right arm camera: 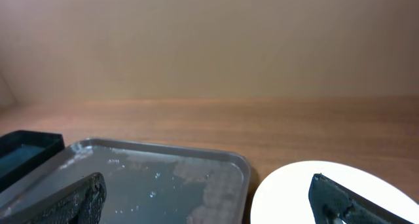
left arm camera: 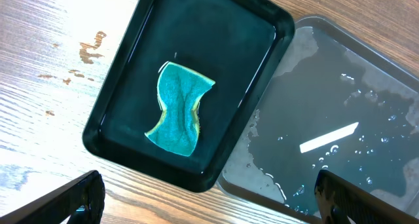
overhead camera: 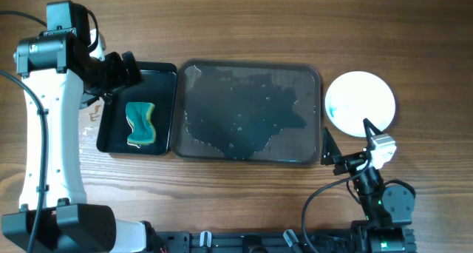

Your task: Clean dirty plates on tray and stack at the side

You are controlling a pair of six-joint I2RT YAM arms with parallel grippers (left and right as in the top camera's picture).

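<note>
The large dark grey tray (overhead camera: 247,83) lies mid-table, wet with water film and droplets, with no plates on it. White plates (overhead camera: 361,101) sit on the wood right of the tray as one round stack with a faint blue tinge at its left edge; I cannot tell how many. My right gripper (overhead camera: 347,142) is open and empty, well above the table near the stack's front-left edge; its view shows the plates (right arm camera: 294,191) and the tray (right arm camera: 163,178). My left gripper (overhead camera: 126,69) is open and empty above the far-left corner of the small black tray.
A smaller glossy black tray (overhead camera: 166,105) touches the grey tray's left side and holds a teal sponge (overhead camera: 140,123). The left wrist view shows the sponge (left arm camera: 178,108) in the black tray (left arm camera: 118,99), beside the wet grey tray (left arm camera: 340,106). Bare wood surrounds them.
</note>
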